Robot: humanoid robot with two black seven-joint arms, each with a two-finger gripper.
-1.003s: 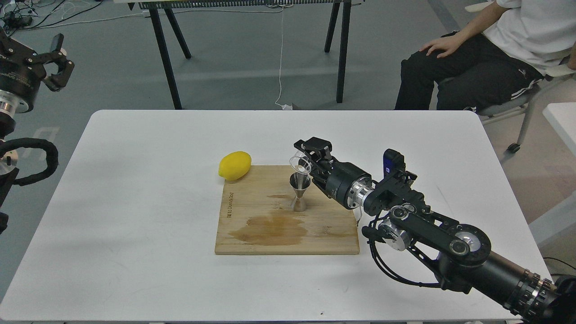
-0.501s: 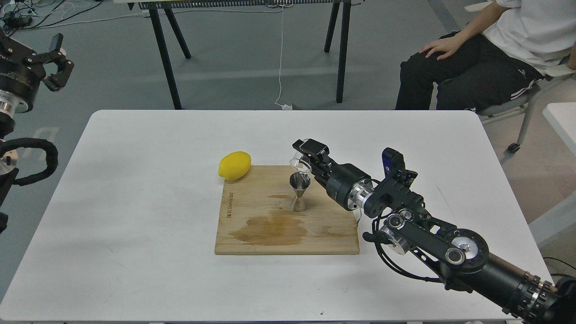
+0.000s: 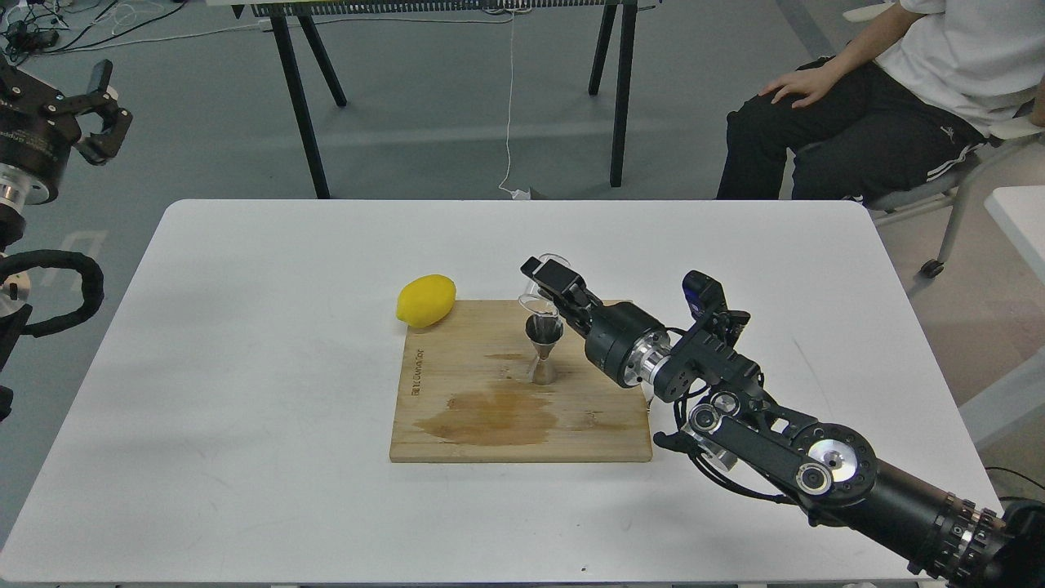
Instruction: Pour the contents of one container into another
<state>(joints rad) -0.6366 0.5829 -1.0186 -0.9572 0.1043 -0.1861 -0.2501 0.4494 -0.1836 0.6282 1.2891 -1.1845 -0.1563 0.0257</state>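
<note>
Glass cup [image 3: 542, 296]: held tipped in the right gripper [image 3: 549, 286], its mouth directly above the steel jigger [image 3: 542, 349].
Jigger: stood upright on the wooden board [image 3: 457, 392].
Lemon [image 3: 425, 300]: at the board's far-left corner.
Left gripper [image 3: 96, 110]: raised off the table [image 3: 245, 327], fingers spread, nothing held.

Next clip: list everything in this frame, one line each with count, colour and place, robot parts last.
glass cup: 1, clear, tipped over the jigger, held by right gripper
jigger: 1, steel, upright on the board
cutting board: 1, wooden with a wet stain, table centre
lemon: 1, yellow, at the board's far-left corner
table: 1, white
seated person: 1, white shirt, black trousers, top right
black-legged stand: 1, behind the table
right gripper: 1, black, above the board
left gripper: 1, black, open, raised far left
</note>
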